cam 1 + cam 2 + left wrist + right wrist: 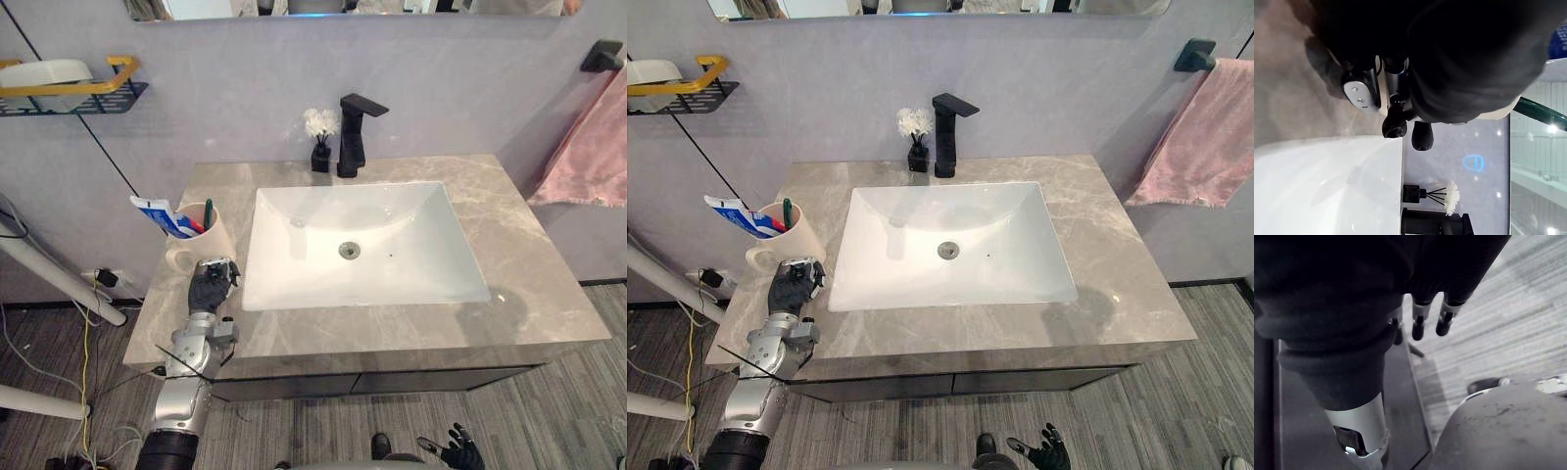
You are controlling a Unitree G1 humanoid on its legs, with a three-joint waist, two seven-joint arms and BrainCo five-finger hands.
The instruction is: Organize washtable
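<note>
Counter [529, 264] of grey stone carries few loose items, and the task appears to be at the cream cup [211, 235], which stands left of the white basin [392, 255] near the middle of the counter's left edge. The left hand [213, 284] rests on the stone just in front of the cup, right by its base. Whether it grips anything cannot be told from these views. The right hand [457, 452] hangs well below the counter edge, over the floor, its fingers [1444, 318] straight and apart, holding nothing. The cup holds a blue-and-white toothpaste tube [157, 215], leaning out to the left, and a green toothbrush [208, 213]. The basin holds nothing but its drain. By the black faucet [351, 137], a small dark vase [320, 155] holds white flowers. The wall shelf [69, 93] carries one white item, too indistinct to name. The next move likely calls for a firm hold on the cup, kept upright so the leaning tube does not tip out.
</note>
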